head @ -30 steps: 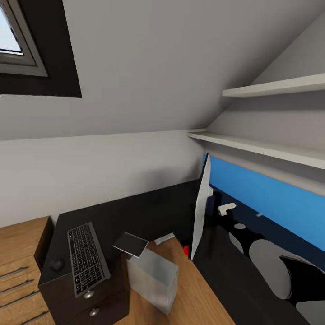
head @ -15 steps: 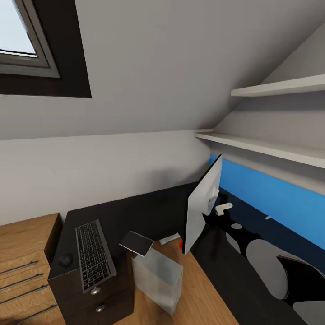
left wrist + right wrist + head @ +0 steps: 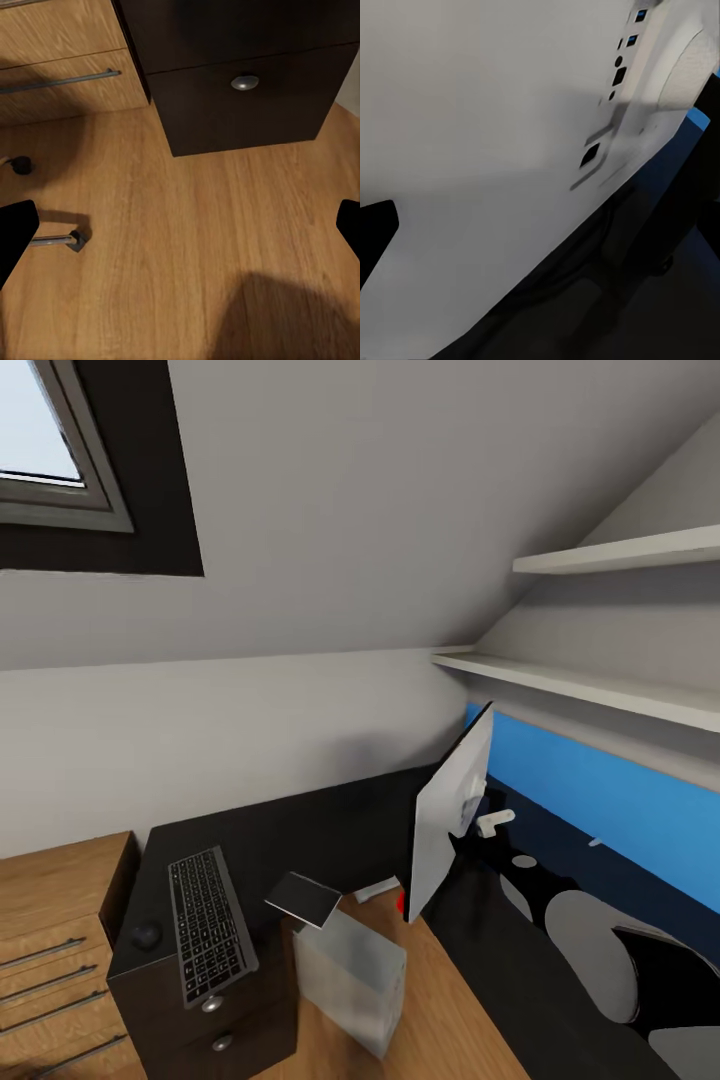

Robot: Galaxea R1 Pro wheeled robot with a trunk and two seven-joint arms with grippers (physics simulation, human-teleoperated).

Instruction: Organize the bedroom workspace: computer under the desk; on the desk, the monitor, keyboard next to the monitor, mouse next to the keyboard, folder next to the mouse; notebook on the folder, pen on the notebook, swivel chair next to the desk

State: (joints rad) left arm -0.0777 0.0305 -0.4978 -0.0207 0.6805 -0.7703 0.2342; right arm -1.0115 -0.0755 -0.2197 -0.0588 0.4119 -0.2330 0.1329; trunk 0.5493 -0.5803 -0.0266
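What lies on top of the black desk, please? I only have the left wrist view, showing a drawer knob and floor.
Observer: The keyboard lies on the desk above the drawer unit, with the mouse just beside it.
Operator: And where is the monitor?
Observer: The monitor is tilted near the desk's inner corner, its pale back towards the head camera.
Operator: And the computer?
Observer: The computer stands on the floor beside the drawer unit.

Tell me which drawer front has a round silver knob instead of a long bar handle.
The black desk drawer has the round knob; the light wooden chest beside it has a long bar handle.
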